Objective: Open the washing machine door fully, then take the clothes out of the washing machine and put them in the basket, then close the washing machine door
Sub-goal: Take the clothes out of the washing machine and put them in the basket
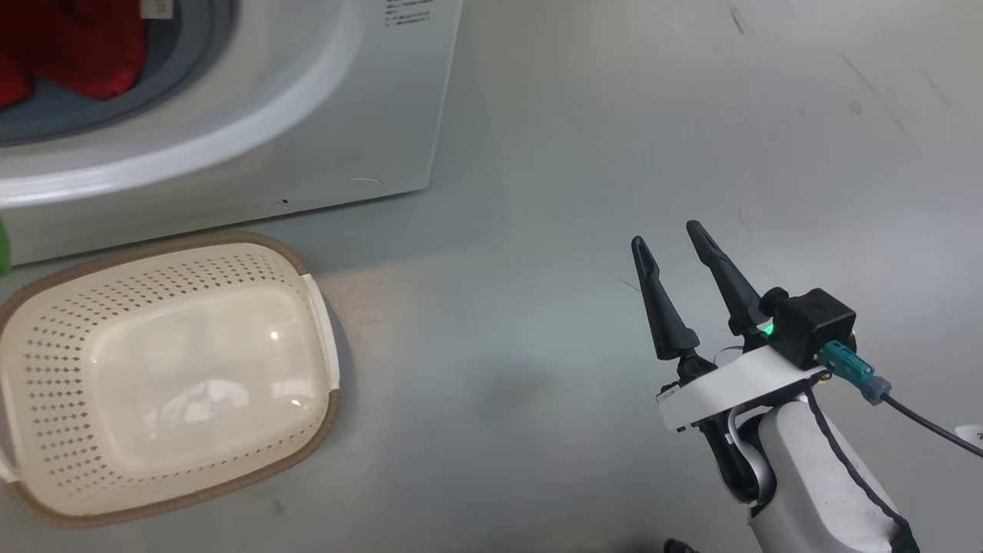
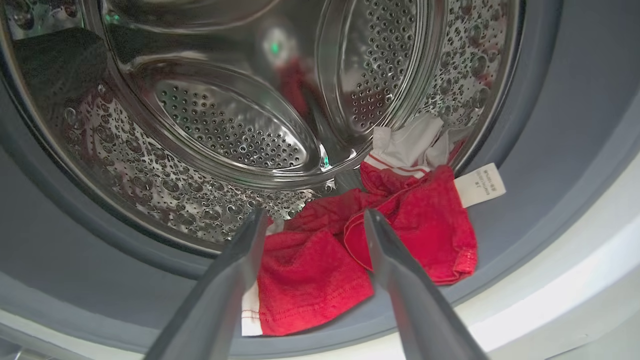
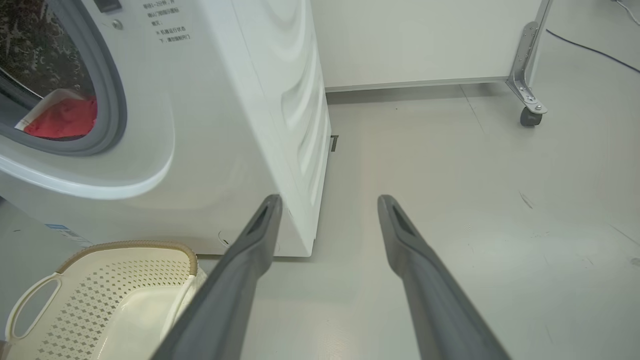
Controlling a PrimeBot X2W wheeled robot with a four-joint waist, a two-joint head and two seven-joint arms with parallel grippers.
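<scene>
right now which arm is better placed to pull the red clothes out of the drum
Left. The left hand is open and pointed straight at the clothes lying at the washing machine mouth. The right hand, also open, hangs over the floor beside the machine, away from the opening.

Cameras round the washing machine (image 1: 345, 100)
Head looks down, sharing basket (image 1: 46, 384) with low right wrist; left wrist close inside the drum (image 2: 150, 170).

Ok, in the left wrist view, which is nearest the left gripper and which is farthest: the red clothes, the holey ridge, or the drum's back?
1. The clothes, low in the middle, right at the open left gripper's tips.
2. The holey ridge, to the left, deeper in.
3. The drum's back, at the top, deepest.
</scene>
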